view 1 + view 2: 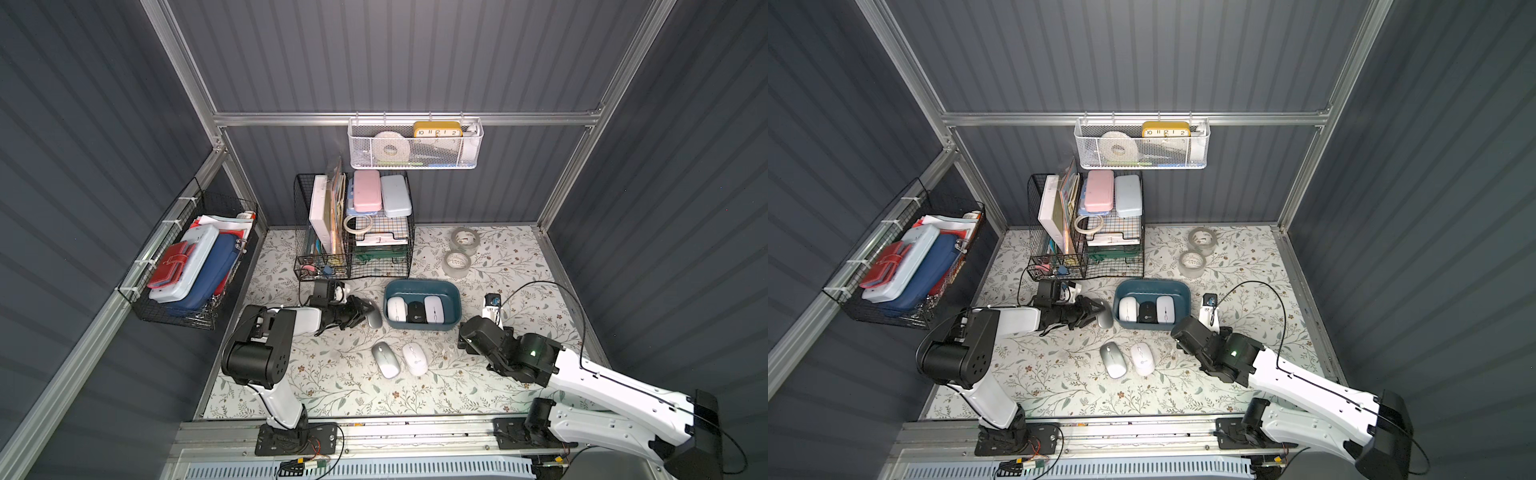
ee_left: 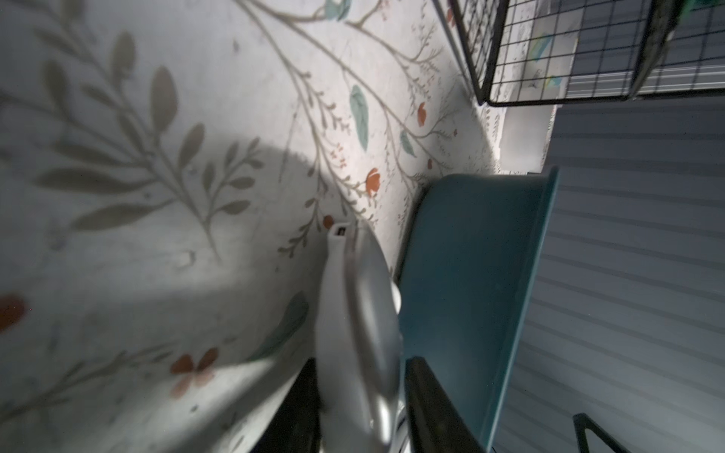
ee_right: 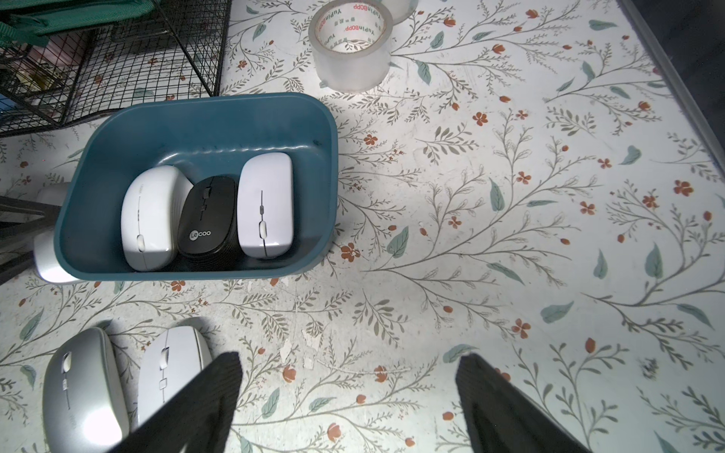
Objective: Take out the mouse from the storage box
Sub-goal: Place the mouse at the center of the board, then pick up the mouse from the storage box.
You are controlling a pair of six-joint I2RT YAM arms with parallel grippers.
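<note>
Robot test cell, dressed as an office desk. An aluminium frame (image 1: pixel 399 118) with grey ribbed panels (image 1: pixel 415 54) encloses the bench (image 1: pixel 332 395); the left arm (image 1: pixel 270 332) and right arm (image 1: pixel 602 374) are bolted to a rail (image 1: pixel 415 430) at its near edge. A far wire rack (image 1: pixel 374 257) holds stationery cases and tape.

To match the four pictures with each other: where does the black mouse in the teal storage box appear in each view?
In a top view: the black mouse is slightly right of centre, below the middle.
In a top view: horizontally centred, below the middle.
Left wrist: not in it; only the outer wall of the storage box shows.
Right wrist: left of centre, mid-height.
Shared landmark: the storage box, in all four views.
</note>
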